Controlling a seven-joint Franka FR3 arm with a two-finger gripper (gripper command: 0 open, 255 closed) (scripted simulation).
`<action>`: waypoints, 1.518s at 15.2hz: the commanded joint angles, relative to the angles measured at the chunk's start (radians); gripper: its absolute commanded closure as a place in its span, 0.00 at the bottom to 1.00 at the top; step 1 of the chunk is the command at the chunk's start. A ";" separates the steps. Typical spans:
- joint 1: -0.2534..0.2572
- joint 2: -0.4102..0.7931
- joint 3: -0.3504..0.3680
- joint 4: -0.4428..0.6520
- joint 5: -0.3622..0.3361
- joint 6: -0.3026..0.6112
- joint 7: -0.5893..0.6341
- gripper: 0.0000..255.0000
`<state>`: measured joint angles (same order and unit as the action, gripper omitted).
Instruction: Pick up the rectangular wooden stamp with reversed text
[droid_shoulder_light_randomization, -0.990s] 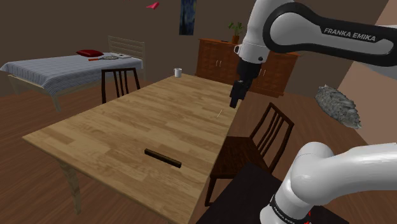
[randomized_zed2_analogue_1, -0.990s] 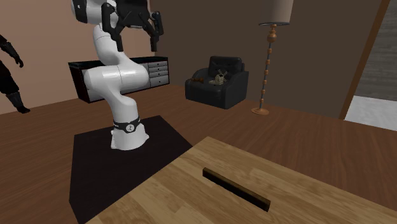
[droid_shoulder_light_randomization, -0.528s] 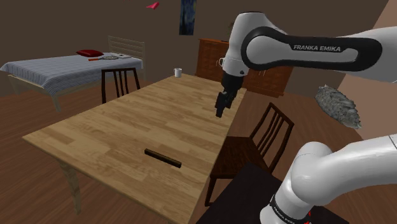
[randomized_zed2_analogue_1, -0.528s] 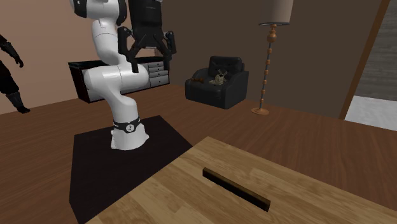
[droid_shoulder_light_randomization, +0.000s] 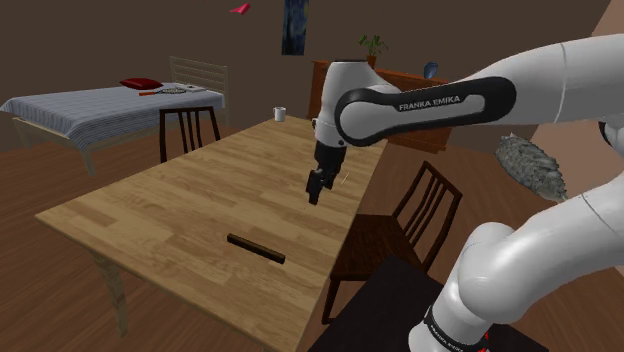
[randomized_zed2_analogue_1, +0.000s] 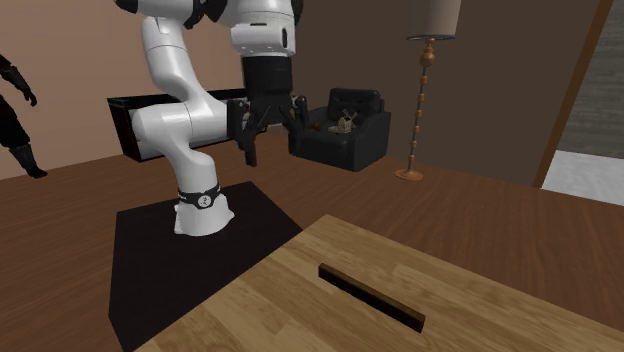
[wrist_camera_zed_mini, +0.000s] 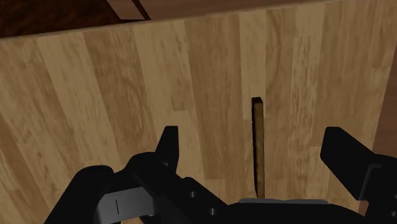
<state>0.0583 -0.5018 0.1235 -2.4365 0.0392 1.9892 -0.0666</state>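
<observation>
Stamp (droid_shoulder_light_randomization: 256, 248), a thin dark bar, lies flat on the wooden worktop (droid_shoulder_light_randomization: 170, 195), whose edge on the stand's side passes near it. Nothing else lies close to the stamp. Above and well apart from it, the black gripper (droid_shoulder_light_randomization: 315, 190) hangs over the worktop, pointing down. Its fingers (wrist_camera_zed_mini: 168, 143) stand wide apart and hold nothing. In the wrist view the stamp runs lengthwise through the gap between them, far below and untouched.

This looks like the approach step, with the grasp not yet begun. The next move calls for centring over the stamp's middle, the fingers straddling its narrow width, then descending. The bar is low, so the tips must come nearly to the worktop before closing.
</observation>
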 joint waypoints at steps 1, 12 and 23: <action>0.002 0.078 0.012 0.009 -0.002 0.068 0.004 0.00; 0.018 0.489 0.073 0.133 -0.062 0.337 0.059 0.00; 0.058 0.815 0.074 0.300 -0.160 0.478 0.124 0.00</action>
<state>0.1147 0.3023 0.1992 -2.1331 -0.1161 2.4529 0.0547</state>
